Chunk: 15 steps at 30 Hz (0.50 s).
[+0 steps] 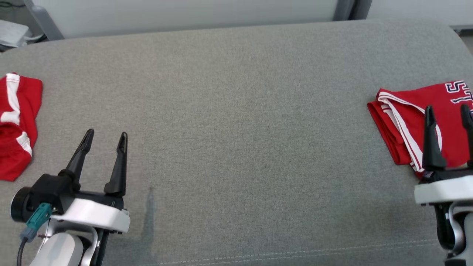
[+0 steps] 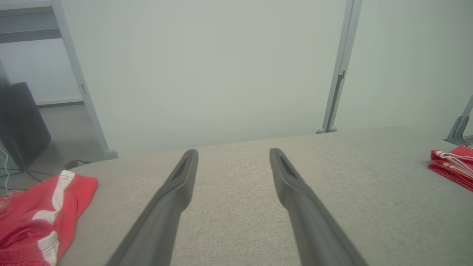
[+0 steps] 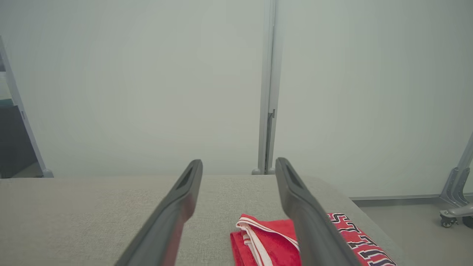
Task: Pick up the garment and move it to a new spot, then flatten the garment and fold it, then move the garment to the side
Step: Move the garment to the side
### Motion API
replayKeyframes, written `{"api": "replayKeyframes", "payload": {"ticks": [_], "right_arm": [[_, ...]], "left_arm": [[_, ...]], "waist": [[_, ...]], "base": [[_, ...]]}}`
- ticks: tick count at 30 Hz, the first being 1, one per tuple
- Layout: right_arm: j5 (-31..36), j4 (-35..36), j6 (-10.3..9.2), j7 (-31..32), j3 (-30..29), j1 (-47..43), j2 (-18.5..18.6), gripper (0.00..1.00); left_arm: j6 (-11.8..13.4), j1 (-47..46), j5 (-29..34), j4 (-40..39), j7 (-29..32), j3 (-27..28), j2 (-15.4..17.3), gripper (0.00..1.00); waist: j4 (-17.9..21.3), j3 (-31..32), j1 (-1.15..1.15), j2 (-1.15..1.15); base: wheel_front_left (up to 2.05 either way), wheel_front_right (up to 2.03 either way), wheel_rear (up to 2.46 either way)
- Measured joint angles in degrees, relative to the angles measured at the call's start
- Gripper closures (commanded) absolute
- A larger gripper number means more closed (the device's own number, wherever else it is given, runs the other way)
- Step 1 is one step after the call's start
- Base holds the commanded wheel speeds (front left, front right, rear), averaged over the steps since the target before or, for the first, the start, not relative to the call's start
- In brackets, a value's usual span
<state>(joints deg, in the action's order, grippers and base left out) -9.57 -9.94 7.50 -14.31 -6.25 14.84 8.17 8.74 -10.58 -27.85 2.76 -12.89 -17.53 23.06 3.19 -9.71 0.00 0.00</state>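
Head view: red garment [image 1: 439, 98] folded, white-trimmed, seemingly lettered

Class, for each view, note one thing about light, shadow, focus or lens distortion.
Head view: soft, even light; the left tool casts barely any shadow on the grey surface. Left wrist view: wide-angle bowing curves the surface's far edge. Right wrist view: the right tool has fingers blurred near the bottom edge, while the folded garment is sharper.

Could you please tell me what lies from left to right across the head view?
A crumpled red garment → the open left pincer → a bare stretch of the grey fabric surface → the folded red garment with lettering.
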Motion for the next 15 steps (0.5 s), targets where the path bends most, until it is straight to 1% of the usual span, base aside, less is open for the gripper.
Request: {"api": "replayKeyframes", "payload": {"ticks": [7, 11, 15], "right_arm": [[1.3, 5.5, 0.00, 0.5, -0.5, -9.5, -3.0, 0.00], [1.7, 7.4, 0.00, 1.4, -0.5, -14.2, -4.4, 0.00], [1.8, 7.9, 0.00, 2.2, -0.2, -17.5, -4.8, 0.00]], "left_arm": [[1.2, 6.7, -1.0, 0.8, -0.8, 1.8, 0.0, 0.00], [1.2, 9.4, -1.6, 1.4, -0.9, 2.2, -0.1, 0.00], [1.5, 11.7, -2.1, 1.5, -1.0, 2.7, -0.2, 0.00]], "waist": [[-1.1, 5.4, 0.00, 0.00], [-1.3, 8.1, 0.00, 0.00], [-1.0, 10.3, 0.00, 0.00]], "base": [[0.00, 0.00, 0.00], [0.00, 0.00, 0.00], [0.00, 0.00, 0.00]]}}
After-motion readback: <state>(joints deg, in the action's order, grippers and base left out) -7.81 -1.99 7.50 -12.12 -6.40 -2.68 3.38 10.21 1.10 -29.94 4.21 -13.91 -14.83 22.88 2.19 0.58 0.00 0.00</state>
